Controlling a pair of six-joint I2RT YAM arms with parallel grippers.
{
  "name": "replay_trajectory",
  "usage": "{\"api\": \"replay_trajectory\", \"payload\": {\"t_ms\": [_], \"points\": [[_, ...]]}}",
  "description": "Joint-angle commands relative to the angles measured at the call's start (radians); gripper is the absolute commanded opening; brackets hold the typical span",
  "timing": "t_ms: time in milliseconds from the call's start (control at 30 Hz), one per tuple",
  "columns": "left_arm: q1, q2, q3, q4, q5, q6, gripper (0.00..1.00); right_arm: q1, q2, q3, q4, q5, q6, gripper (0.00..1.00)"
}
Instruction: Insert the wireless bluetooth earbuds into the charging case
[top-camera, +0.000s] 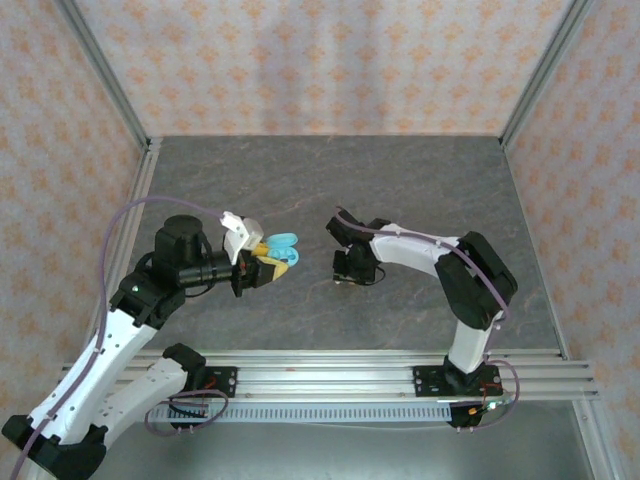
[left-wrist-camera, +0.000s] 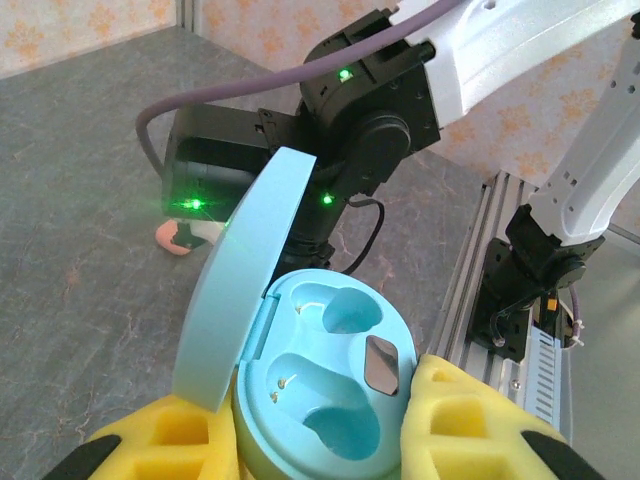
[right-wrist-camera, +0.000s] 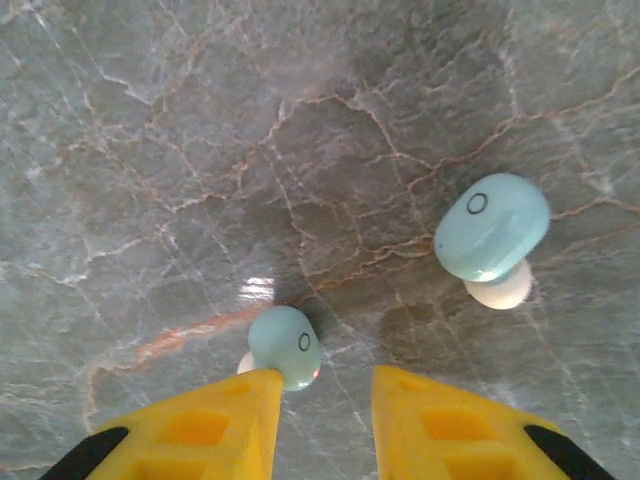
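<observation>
Currently the case (left-wrist-camera: 330, 370) is being held off the table (top-camera: 300, 180) by the left gripper (left-wrist-camera: 320, 430), whose jaws are being pressed narrowly against the case's two sides. The lid (left-wrist-camera: 240, 290) is being presented hinged back and upright. The two wells (left-wrist-camera: 350, 312) are being shown empty and facing up, presumably so that an earbud can be set in from above by the other arm. Nothing is being carried in the case yet.

Beyond the case, the right gripper (right-wrist-camera: 325, 385) is being pointed down at the table. Its jaws are being held a little apart, with nothing between them. A blue earbud (right-wrist-camera: 285, 345) is being met at one fingertip (right-wrist-camera: 255, 390); whether it is being touched or only neared cannot be told, and it is not being gripped. A pick is probably being lined up, and a small sideways shift seems needed to bring that earbud into the gap.

Farther from the case, a second blue earbud (right-wrist-camera: 492, 228) is being left on the table, well clear of the fingers.
</observation>
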Motion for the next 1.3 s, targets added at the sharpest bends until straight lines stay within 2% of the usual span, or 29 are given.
{"api": "replay_trajectory", "payload": {"t_ms": [0, 500, 600, 767, 900, 1267], "points": [[0.009, 0.003, -0.003, 0.044, 0.018, -0.001, 0.12, 0.002, -0.032, -0.035, 0.108, 0.016, 0.088, 0.3], [0.009, 0.01, -0.004, 0.05, 0.021, 0.005, 0.12, 0.002, -0.013, -0.082, 0.17, 0.059, 0.114, 0.27], [0.009, 0.014, -0.002, 0.049, 0.022, 0.005, 0.12, 0.002, -0.006, -0.082, 0.182, 0.047, 0.11, 0.24], [0.009, 0.014, -0.005, 0.048, 0.018, 0.01, 0.12, 0.002, -0.028, -0.074, 0.188, 0.041, 0.099, 0.13], [0.009, 0.013, -0.016, 0.061, 0.016, 0.009, 0.13, 0.002, -0.074, -0.055, 0.143, 0.071, 0.08, 0.08], [0.009, 0.004, -0.087, 0.214, 0.03, 0.001, 0.13, 0.003, -0.296, 0.003, -0.023, 0.151, 0.041, 0.05]]}}
